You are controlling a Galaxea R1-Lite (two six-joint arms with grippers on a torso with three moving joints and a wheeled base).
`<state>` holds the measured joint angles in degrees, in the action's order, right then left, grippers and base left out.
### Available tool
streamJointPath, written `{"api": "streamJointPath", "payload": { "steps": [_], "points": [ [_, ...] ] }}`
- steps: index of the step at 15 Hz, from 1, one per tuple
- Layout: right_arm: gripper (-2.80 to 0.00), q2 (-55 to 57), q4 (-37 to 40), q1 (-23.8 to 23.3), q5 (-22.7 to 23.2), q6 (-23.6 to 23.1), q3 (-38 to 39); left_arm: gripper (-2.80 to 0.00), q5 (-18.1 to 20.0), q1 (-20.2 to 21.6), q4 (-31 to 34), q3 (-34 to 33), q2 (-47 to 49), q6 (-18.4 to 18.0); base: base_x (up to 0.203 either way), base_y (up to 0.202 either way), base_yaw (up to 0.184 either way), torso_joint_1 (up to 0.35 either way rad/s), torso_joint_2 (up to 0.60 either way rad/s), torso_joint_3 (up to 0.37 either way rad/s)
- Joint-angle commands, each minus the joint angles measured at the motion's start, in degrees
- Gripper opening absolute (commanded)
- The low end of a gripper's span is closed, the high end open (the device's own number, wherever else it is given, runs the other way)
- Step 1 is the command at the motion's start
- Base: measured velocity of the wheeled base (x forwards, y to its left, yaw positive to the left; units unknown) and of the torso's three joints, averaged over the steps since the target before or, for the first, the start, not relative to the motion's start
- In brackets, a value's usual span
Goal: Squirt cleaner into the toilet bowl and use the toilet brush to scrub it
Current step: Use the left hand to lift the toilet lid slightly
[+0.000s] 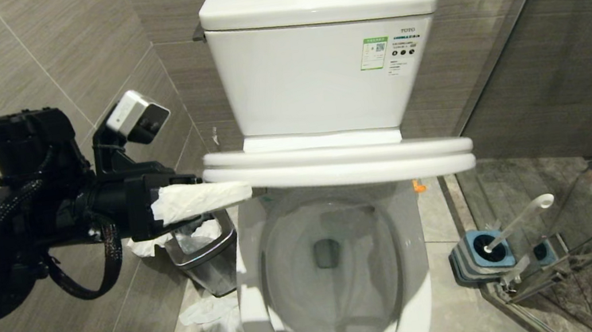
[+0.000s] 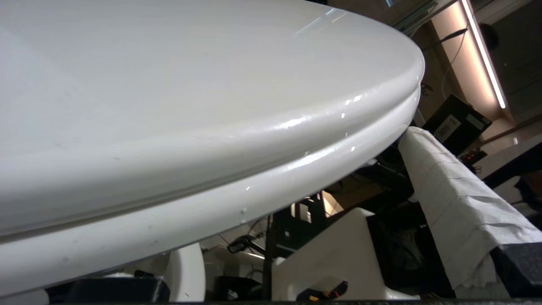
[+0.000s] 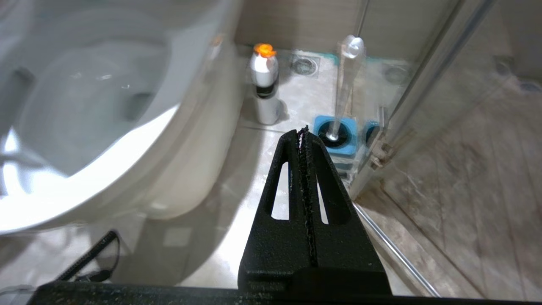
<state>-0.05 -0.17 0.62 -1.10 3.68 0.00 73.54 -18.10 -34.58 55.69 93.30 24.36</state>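
My left end effector (image 1: 201, 194), spread wide with a paper-wrapped finger under the raised seat and lid (image 1: 339, 163), grips nothing; they could slip and slam onto the toilet bowl (image 1: 335, 276).

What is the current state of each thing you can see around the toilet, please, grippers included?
seat and lid: raised partway, stacked together.
toilet bowl: uncovered, no blue cleaner visible.
toilet brush: standing tilted in its holder, untouched.
white bottle: upright on the floor, orange cap on.
waste bin: open, paper inside.
left gripper: open, paper-wrapped, at the seat's edge.
right gripper: shut, empty.
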Motion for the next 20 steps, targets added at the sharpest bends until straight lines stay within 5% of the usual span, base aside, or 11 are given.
{"api": "streamJointPath", "payload": {
  "steps": [1,12,18,20],
  "points": [
    [-2.8,0.05,0.04,-0.01,-0.05,0.01,0.0,0.0,1.0,0.0,-0.04,2.26,0.63,0.16,0.0,0.0,0.0,0.0,0.0,0.0],
    [-2.8,0.05,-0.01,-0.01,-0.05,0.01,0.0,0.0,-2.81,0.2,-0.94,17.45,5.39,-0.01,0.0,0.0,0.0,0.0,0.0,0.0],
    [-2.8,0.05,-0.01,-0.01,-0.05,0.01,0.0,0.0,-13.04,1.16,-1.46,32.93,12.85,0.1,0.0,0.0,0.0,0.0,0.0,0.0],
    [-2.8,0.05,-0.01,-0.01,-0.05,0.01,0.0,0.0,-19.27,1.3,-1.31,37.06,15.0,0.01,0.0,0.0,0.0,0.0,0.0,0.0]
  ]
}}
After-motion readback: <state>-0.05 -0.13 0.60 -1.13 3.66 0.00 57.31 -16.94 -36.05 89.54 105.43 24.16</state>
